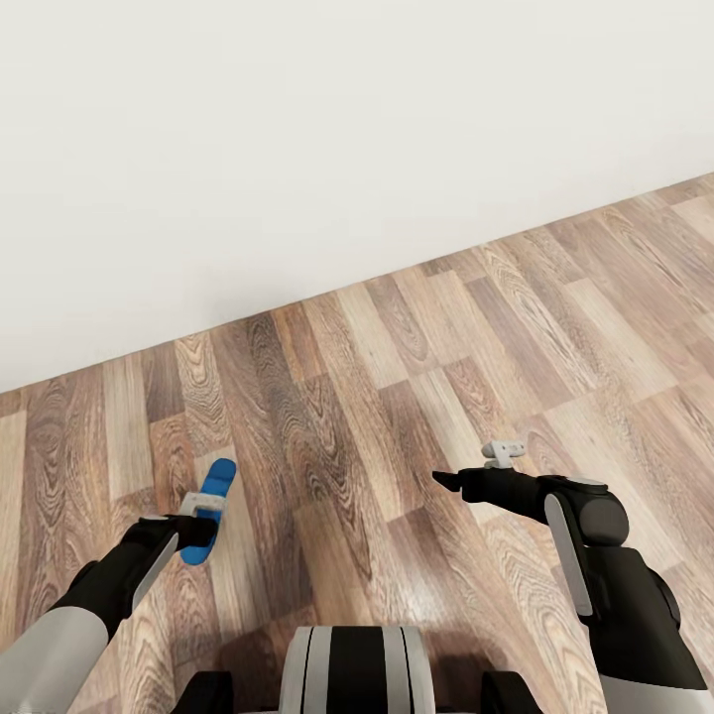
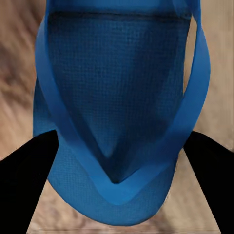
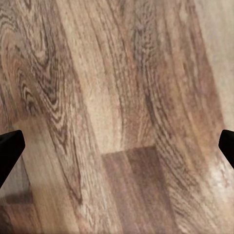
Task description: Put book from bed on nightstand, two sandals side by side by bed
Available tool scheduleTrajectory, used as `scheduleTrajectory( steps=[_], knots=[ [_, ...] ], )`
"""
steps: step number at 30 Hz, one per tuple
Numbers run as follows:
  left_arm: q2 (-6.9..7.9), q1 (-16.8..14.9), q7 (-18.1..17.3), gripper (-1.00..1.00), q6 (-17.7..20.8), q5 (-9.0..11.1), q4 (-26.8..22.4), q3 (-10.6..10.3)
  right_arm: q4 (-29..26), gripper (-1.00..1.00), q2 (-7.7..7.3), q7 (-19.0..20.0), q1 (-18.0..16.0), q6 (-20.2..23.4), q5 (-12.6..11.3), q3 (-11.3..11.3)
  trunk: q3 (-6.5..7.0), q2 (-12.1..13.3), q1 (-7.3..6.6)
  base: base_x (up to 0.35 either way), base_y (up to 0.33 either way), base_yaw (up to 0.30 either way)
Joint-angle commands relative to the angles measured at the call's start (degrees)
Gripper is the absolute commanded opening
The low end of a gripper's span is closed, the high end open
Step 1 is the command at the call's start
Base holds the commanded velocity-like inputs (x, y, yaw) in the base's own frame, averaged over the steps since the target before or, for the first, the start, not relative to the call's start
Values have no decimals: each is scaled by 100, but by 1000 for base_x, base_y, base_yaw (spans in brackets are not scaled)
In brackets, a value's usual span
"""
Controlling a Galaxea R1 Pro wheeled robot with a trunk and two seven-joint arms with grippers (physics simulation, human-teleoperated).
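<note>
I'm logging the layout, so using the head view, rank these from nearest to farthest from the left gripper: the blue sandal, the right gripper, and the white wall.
1. The bright blue flat sandal, held in the left gripper itself.
2. The right gripper, across the wood-plank floor on the robot's right side.
3. The plain white wall, beyond the floor ahead.

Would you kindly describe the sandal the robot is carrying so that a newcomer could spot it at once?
Start from the white wall and come down across the wood-plank floor to the robot's left arm. The sandal sits in the left gripper, its flat sole sticking out beyond the fingers. It is bright blue with V-shaped straps, the one vivid colour against the brown planks.
</note>
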Motion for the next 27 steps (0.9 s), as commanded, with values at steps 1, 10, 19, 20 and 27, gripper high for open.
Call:
scheduleTrajectory(
  steps=[1, 10, 19, 20, 27],
  knots=[
    [9, -4, 17, -100, 11, 33, 26, -24, -4, 100, 0, 7, -3, 32, -13, -5, -3, -1, -1, 0, 0, 0],
    [5, -13, 14, -100, -51, 27, 153, -27, -5, 100, -7, 8, -3, 33, -13, -12, -3, -1, -1, 0, 0, 0],
    [5, -5, 14, -100, -74, 12, 161, -27, -5, 100, -9, 7, -3, 33, -13, -11, -3, -1, -1, 0, 0, 0],
    [7, -5, 14, -100, -76, 11, 161, -27, -5, 100, -9, 7, -3, 33, -13, -10, -3, -1, -1, 0, 0, 0],
    [13, 4, 6, -100, -199, 9, 157, -21, -3, 100, -9, 7, -3, 33, -13, -13, -3, -1, -1, 0, 0, 0]
  ],
)
